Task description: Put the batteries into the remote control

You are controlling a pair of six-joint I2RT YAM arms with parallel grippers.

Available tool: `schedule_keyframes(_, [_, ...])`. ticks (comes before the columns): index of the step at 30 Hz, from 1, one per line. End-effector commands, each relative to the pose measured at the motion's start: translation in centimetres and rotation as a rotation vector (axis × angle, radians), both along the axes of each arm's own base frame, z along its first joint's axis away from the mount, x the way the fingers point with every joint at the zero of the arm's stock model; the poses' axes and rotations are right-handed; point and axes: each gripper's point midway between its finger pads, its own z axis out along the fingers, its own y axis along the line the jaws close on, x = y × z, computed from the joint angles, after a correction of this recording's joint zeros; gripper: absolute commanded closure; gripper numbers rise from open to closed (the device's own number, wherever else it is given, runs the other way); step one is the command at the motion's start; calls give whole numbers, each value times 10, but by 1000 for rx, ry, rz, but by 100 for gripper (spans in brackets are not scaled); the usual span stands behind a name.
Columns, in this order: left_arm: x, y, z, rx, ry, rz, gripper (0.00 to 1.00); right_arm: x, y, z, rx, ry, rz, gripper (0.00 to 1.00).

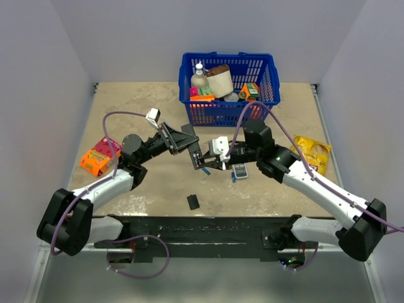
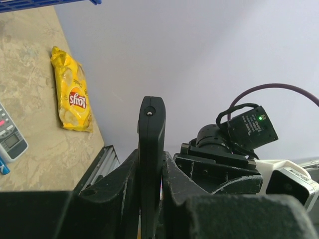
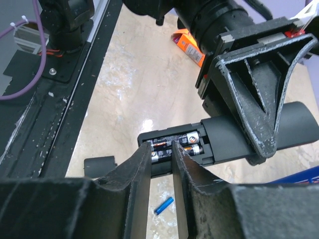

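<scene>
My left gripper [image 2: 151,167] is shut on the long black remote control [image 2: 151,134] and holds it above the table, edge-on in the left wrist view. In the right wrist view the remote [image 3: 234,142] has its back compartment open, with two black-and-copper cells [image 3: 185,141] lying inside. My right gripper [image 3: 162,149] has its fingertips at that compartment, jaws a little apart with nothing between them. One slim blue battery [image 3: 164,204] lies on the table below. The small black back cover [image 1: 193,202] lies on the table near the front edge.
A white-grey remote [image 1: 240,170] lies under the right arm. A blue basket [image 1: 265,69] of groceries stands at the back. A yellow chip bag [image 1: 314,153] lies at the right and an orange packet [image 1: 98,158] at the left.
</scene>
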Motion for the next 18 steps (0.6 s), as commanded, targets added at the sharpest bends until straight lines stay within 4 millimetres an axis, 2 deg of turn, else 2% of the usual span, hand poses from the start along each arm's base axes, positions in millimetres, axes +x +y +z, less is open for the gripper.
schedule_keyframes(1, [-17, 1, 49, -144, -77, -64, 100, 19, 1, -20, -42, -7, -73, 76])
schedule_keyframes(5, [-18, 1, 58, -158, -83, -71, 100, 33, -3, -29, -75, -26, -140, 82])
schedule_keyframes(11, [-18, 1, 58, -161, -83, -71, 100, 38, -6, -38, -103, -34, -167, 84])
schedule_keyframes(15, [-14, 1, 50, -136, -78, -53, 100, 39, -5, -26, -79, -25, -188, 85])
schedule_keyframes(18, [-4, 0, 30, -42, -84, -5, 100, 40, -4, -3, -31, -13, -211, 85])
